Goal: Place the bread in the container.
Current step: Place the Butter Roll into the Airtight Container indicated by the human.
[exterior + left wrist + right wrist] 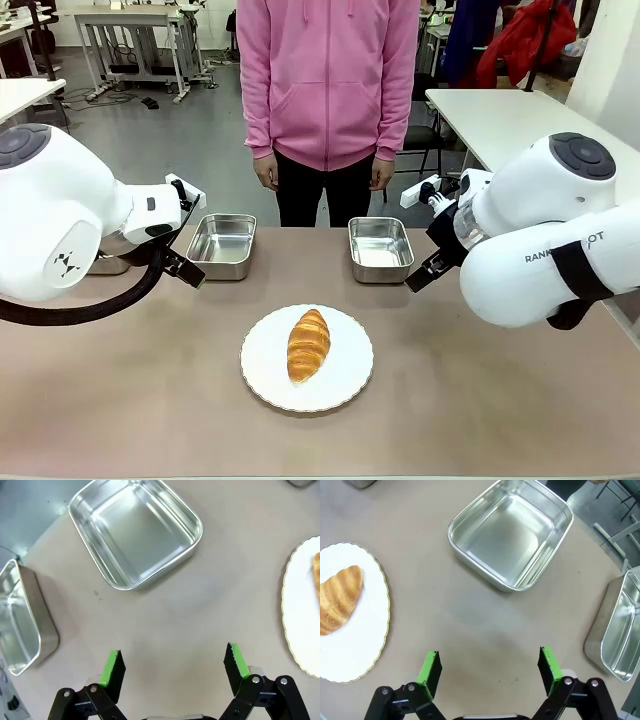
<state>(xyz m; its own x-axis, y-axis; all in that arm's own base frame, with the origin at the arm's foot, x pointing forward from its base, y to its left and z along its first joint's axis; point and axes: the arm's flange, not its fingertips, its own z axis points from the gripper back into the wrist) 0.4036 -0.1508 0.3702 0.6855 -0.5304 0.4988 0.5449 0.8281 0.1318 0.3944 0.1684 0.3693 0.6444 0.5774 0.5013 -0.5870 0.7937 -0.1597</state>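
**op_q:** where are your grippers at right now?

**bench_guy:** your left gripper [175, 662] hangs wide open over the bare table [120, 400], holding nothing; your right gripper [490, 665], same deal; left container [222, 244] and right container [380, 248] sit empty by the far edge

**op_q:** and the bread?

**bench_guy:** bread [308, 344] lies on the white plate [345, 382], mid-table, nearer the near edge
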